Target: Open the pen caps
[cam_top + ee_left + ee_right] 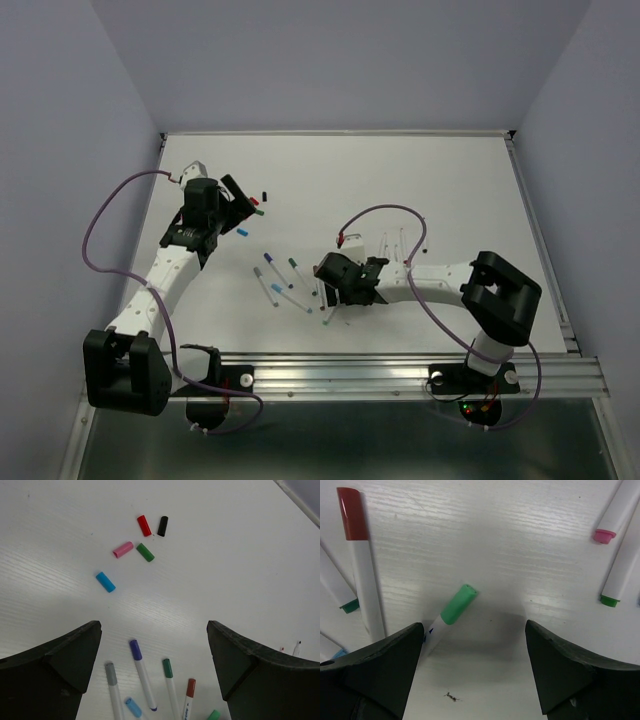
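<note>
Down between the right fingers (375, 670), wide apart and empty: a green-capped pen (451, 611).

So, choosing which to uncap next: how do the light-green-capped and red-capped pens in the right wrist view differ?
The green-capped pen has a light green cap; the red-capped pen has a dark red one. The green-capped pen lies slanted; the red-capped pen runs almost straight up the picture. The green-capped pen sits between the open fingers of the right gripper; the red-capped pen lies off to one side. Both have white barrels, caps on.
</note>
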{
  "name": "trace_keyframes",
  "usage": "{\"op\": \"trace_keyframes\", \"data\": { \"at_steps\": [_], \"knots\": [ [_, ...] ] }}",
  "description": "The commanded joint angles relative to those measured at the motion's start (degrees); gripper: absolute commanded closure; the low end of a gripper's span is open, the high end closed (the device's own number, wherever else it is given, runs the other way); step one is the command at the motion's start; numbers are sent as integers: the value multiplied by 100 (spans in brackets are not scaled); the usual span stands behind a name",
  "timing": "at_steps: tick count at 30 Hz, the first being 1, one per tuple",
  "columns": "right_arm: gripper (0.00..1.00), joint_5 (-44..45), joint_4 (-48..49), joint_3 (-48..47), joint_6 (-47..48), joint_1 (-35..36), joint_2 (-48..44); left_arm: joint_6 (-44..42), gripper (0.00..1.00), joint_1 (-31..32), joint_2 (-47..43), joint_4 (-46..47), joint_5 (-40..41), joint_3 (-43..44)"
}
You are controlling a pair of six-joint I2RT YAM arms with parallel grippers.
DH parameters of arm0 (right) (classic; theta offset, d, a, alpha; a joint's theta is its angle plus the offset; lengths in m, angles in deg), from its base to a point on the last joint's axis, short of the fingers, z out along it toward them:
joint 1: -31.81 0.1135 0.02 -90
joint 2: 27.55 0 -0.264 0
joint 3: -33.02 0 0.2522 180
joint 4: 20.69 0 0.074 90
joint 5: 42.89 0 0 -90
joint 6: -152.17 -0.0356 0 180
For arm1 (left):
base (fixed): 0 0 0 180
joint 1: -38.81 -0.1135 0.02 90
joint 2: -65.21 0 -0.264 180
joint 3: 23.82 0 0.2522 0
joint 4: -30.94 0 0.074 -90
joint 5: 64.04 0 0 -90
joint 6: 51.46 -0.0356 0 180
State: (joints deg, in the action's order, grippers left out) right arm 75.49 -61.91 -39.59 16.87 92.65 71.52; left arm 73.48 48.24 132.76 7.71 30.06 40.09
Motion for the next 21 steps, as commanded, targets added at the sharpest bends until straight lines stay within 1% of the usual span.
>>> {"op": "trace_keyframes", "data": {
  "at_steps": [1, 6, 8, 11, 14, 16, 18, 19, 20, 21],
  "knots": [
    [14, 212, -207, 172, -120, 60, -422, -31, 1, 32, -75, 148, -76, -67],
    [15, 71, 83, 348, 355, 60, -625, -31, 1, 32, -110, 148, -67, -137],
    [17, -34, 214, 383, 574, 60, -634, -22, 1, 32, -119, 148, -76, -128],
    [19, -148, 233, 348, 645, 60, -582, -5, 1, 32, -110, 148, -85, -137],
    [17, -272, 285, 295, 575, 60, -573, 13, 1, 32, -93, 148, -120, -155],
    [16, -202, 285, 225, 400, 60, -617, 13, 1, 32, -102, 156, -137, -155],
    [15, -70, 58, 120, 49, 112, -625, 13, 1, 32, -102, 148, -146, -155],
    [14, -17, -82, -89, -309, 173, -564, 13, 1, 32, -93, 156, -164, -155],
    [13, 183, -449, -205, -565, 226, -503, -4, 1, 32, -101, 165, -199, -163],
    [12, 307, -618, -397, -1072, 314, -372, -13, 1, 32, -110, 183, -216, -164]
  ]
}}
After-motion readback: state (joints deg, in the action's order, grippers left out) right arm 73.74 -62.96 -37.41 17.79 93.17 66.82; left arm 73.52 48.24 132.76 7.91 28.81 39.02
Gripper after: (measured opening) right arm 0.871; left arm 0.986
